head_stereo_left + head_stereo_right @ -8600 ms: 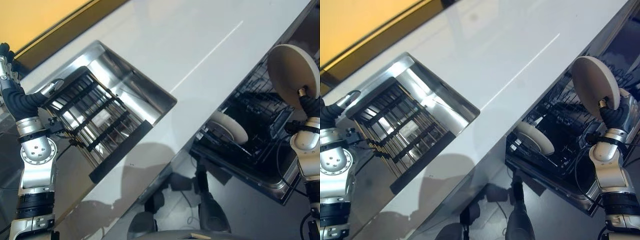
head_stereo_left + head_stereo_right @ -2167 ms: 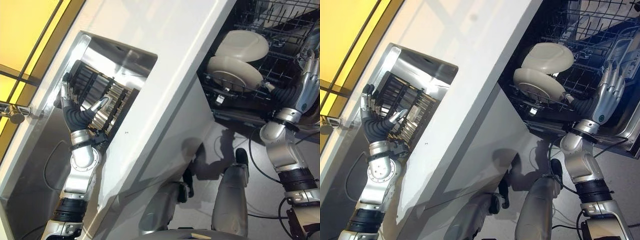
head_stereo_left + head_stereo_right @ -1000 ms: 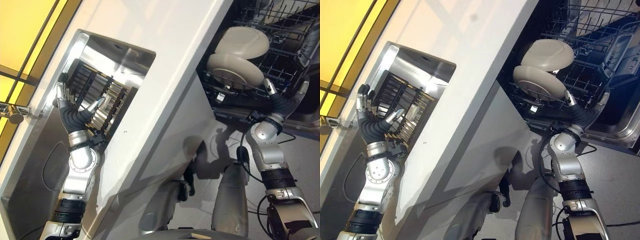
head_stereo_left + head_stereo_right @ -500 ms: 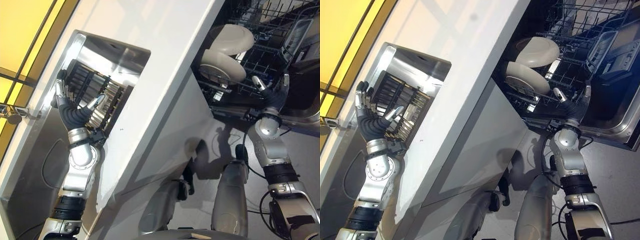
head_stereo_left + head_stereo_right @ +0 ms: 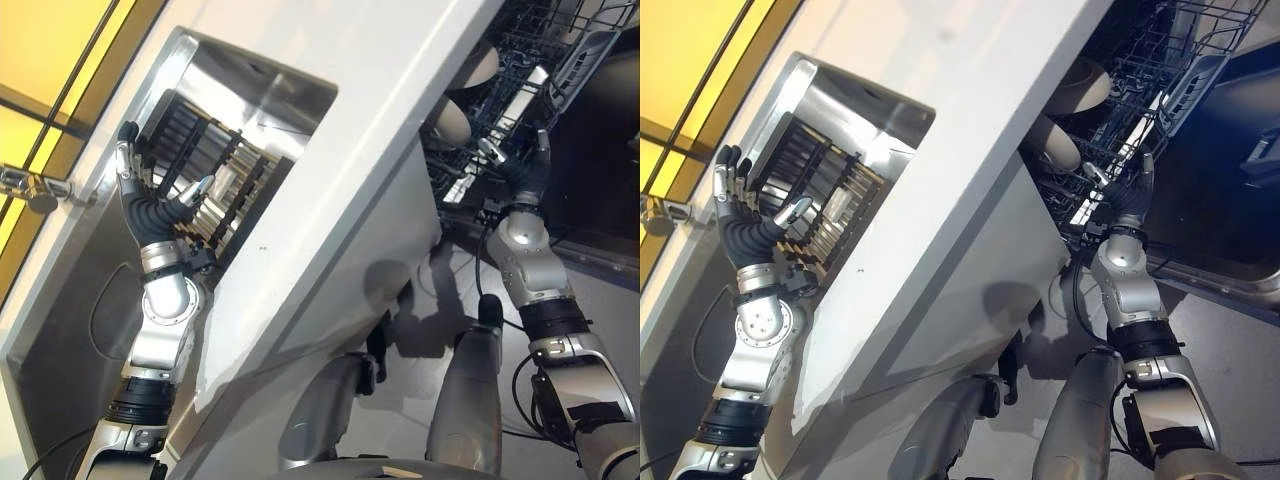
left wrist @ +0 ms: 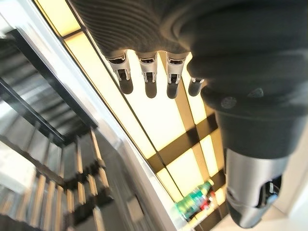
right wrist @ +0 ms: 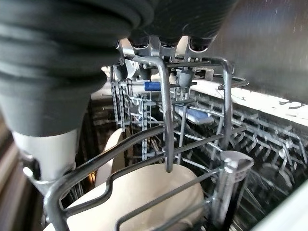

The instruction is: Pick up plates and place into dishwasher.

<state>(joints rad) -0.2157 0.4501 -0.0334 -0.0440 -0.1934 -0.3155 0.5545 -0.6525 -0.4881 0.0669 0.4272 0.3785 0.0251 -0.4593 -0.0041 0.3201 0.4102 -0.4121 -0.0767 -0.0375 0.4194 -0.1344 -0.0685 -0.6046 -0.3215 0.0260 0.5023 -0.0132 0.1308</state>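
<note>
Your right robot hand [image 5: 522, 170] hovered empty, fingers spread, beside the dishwasher rack [image 5: 1160, 60] holding two plates [image 7: 144, 202]; left robot hand [image 5: 745, 225] open at nine o'clock.

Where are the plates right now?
Both plates stand on edge in the dishwasher rack, upper right of the right eye view, tucked under the white countertop edge. The right hand is open at the rack's front rim beside them.

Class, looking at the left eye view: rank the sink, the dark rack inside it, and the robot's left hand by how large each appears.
1. sink, largest.
2. dark rack, sitting inside the sink.
3. left hand, smallest, though it may be nearer the camera than the rack, so its real size is unsure.
</note>
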